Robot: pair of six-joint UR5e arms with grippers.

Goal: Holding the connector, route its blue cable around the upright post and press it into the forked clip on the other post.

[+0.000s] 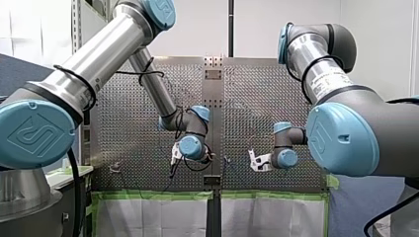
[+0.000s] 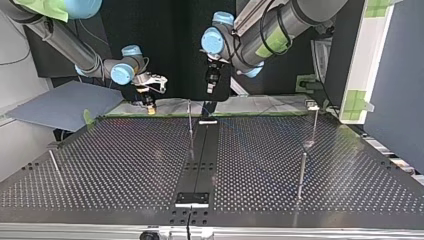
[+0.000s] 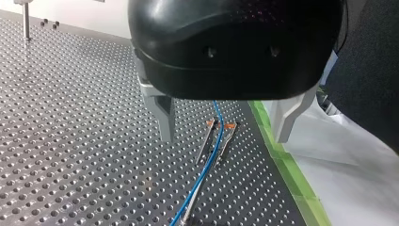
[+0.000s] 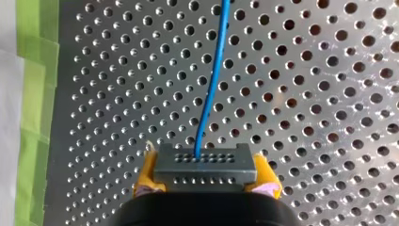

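In the right wrist view my right gripper (image 4: 205,186) has its yellow pads (image 4: 147,176) shut on the grey connector (image 4: 205,165). The blue cable (image 4: 211,84) leaves the connector and runs straight ahead over the perforated plate. My left gripper (image 3: 226,129) is open, with its pale fingers (image 3: 164,115) spread wide. Below the gap stands the forked clip (image 3: 209,139) with orange-tipped prongs, and the blue cable (image 3: 207,165) runs between them. In the top view my right gripper (image 2: 149,95) hangs at the far edge, left of my left gripper (image 2: 212,85), with a thin upright post (image 2: 190,125) between them.
Green tape (image 3: 287,169) and white sheeting border the plate's edge beside the clip. More thin posts stand on the plate at the top view's right (image 2: 301,175) and left (image 2: 55,165). A black strip (image 2: 200,155) runs down the plate's middle.
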